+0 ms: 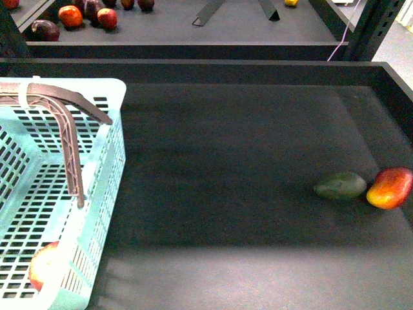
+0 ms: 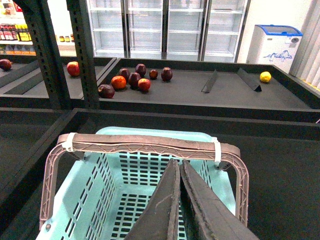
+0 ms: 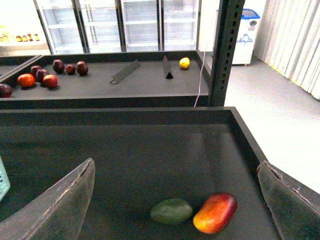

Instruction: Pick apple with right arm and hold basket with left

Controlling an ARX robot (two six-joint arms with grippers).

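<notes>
The turquoise basket (image 1: 97,194) stands at the left of the dark table, its brown handles (image 1: 68,139) raised. The apple (image 1: 44,265), red with yellowish patches, lies inside the basket at its near corner. In the left wrist view my left gripper (image 2: 178,165) is shut with nothing between its fingers and hangs above the basket (image 2: 130,175), just in front of the brown handle (image 2: 145,142) with its white zip ties. In the right wrist view my right gripper (image 3: 177,172) is open wide and empty above the table's right side. Neither arm shows in the front view.
A dark green oval fruit (image 1: 340,185) and a red-orange mango-like fruit (image 1: 390,187) lie touching at the table's right edge; both show in the right wrist view (image 3: 171,210) (image 3: 215,213). A raised rim (image 1: 193,64) borders the table. Several fruits (image 1: 71,16) lie on the far shelf.
</notes>
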